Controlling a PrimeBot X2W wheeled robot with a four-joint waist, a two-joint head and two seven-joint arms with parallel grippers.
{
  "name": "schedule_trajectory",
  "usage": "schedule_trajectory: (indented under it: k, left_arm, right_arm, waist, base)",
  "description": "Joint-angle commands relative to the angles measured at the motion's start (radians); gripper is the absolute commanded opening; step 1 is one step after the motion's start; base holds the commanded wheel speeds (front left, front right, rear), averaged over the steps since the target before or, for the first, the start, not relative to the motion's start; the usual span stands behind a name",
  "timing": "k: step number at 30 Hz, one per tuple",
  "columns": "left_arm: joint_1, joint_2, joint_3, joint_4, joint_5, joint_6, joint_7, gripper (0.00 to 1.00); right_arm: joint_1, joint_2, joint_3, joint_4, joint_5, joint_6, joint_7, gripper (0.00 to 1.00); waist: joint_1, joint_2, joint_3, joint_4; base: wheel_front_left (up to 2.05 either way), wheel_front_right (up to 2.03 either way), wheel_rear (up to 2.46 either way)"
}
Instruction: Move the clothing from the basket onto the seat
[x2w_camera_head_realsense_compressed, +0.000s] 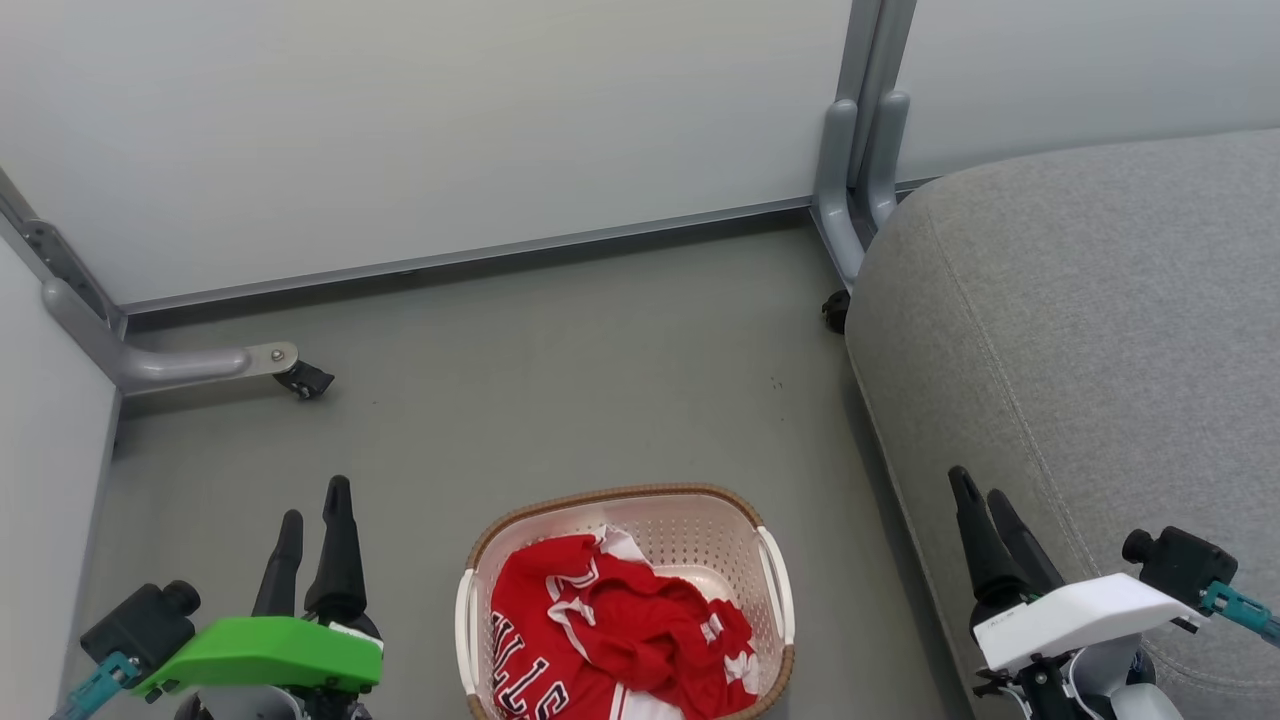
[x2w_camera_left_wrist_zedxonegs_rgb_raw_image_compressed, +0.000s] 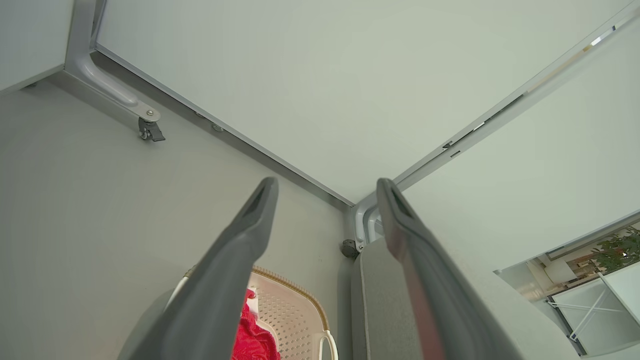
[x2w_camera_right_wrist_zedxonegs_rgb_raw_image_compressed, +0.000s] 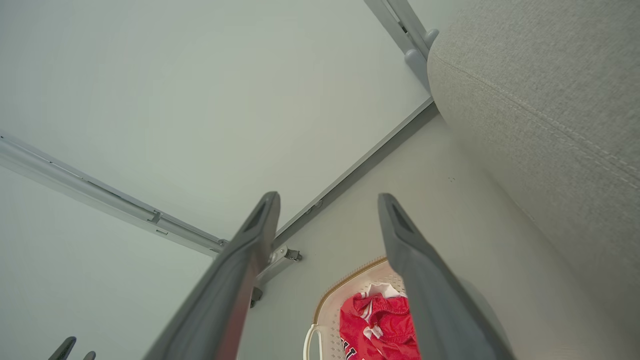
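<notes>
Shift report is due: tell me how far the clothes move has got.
Done: nothing yet; the clothing lies bunched in the basket on the floor. In hand: nothing; the left end effector and right end effector stand open, either side of the basket, touching neither it nor the clothing. Left: lift the clothing onto the seat, to the basket's right.

Red clothing (x2w_camera_head_realsense_compressed: 640, 630) (white trim), cream basket (x2w_camera_head_realsense_compressed: 700, 530), grey seat (x2w_camera_head_realsense_compressed: 1100, 330)
</notes>
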Motion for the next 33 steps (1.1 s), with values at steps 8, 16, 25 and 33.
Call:
schedule_trajectory:
  k: [8,16,25,33]
  left_arm:
    - [0.017,0.029,-0.048,-0.03,0.125,0.046,-0.033,1.0]
    - [0.035,0.039,-0.081,-0.047,0.231,0.07,-0.061,1.0]
    - [0.047,0.042,-0.095,-0.061,0.327,0.083,-0.086,1.0]
    - [0.056,0.044,-0.108,-0.073,0.417,0.092,-0.106,1.0]
  right_arm:
    - [0.018,-0.008,0.017,-0.014,-0.114,0.0,-0.033,1.0]
    - [0.03,-0.009,0.037,-0.019,-0.226,0.0,-0.061,1.0]
    - [0.035,-0.01,0.058,-0.026,-0.313,0.0,-0.086,1.0]
    - [0.041,-0.01,0.072,-0.036,-0.393,0.0,-0.106,1.0]
  waist:
    - [0.0,0.0,-0.005,0.001]
    - [0.0,0.0,-0.01,0.002]
    - [0.0,0.0,-0.011,-0.004]
    - [0.0,0.0,-0.01,-0.006]
  base:
    - [0.0,0.0,0.0]
    - [0.0,0.0,0.0]
    - [0.0,0.0,0.0]
    - [0.0,0.0,0.0]
